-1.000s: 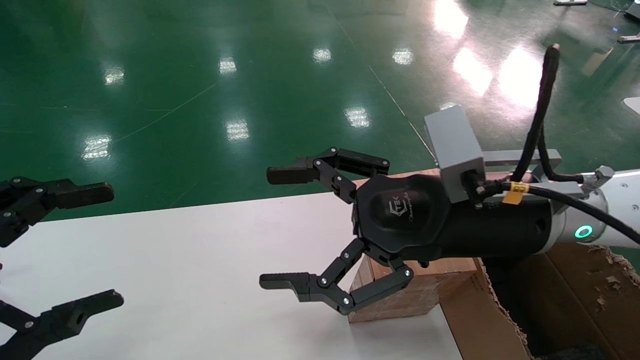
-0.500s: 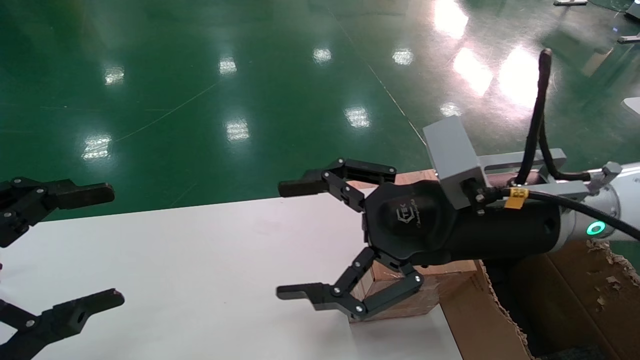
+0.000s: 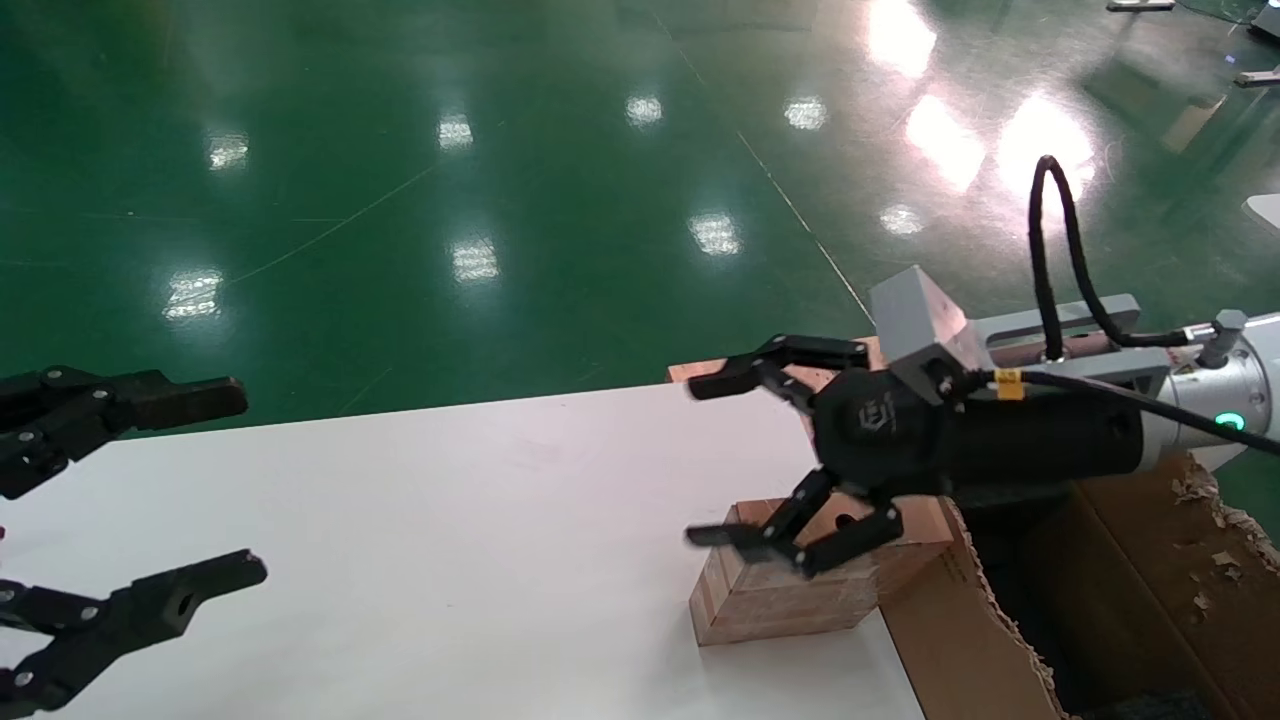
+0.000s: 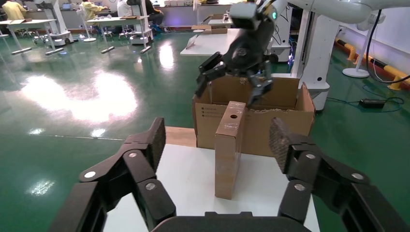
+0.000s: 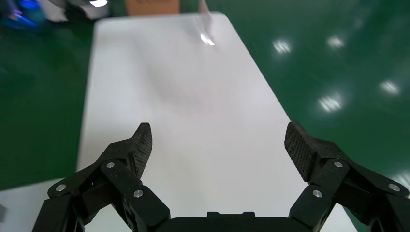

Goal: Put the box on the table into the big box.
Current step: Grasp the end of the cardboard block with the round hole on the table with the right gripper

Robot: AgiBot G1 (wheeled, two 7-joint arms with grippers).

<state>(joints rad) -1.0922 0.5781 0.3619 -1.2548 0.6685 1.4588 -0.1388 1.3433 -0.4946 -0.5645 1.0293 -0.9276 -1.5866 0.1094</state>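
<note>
step in hand: right gripper [image 3: 765, 462] is lining up over the box [image 3: 790, 590] for a grasp; nothing is held yet.
grasp advice: as i judge it, the fingers should drop either side of the narrow width of the box, one finger on each long face, and close only once both pads sit below the top edge; the glossy taped faces may slip, so a deep, square grip looks safer than a tip pinch.
approach caution: the box stands close to the big box [image 3: 1010, 640], so the finger on that side has little room; coming straight down seems wiser than sweeping in sideways.
right gripper state: fingers spread wide, empty, hanging above the top of the box and not touching it.
box position: on the table [image 3: 400, 520], near its right edge, upright on a long narrow face, round hole in the top face; in the left wrist view it [image 4: 229, 145] stands in front of the big box [image 4: 285, 116].
box relative to right gripper: mostly below and partly behind the lower finger in the head view.
left gripper: left gripper [image 3: 150, 490] waits open at the left end of the table, well apart from the box.
big box: beside the table on the right, ragged rim, open top.
</note>
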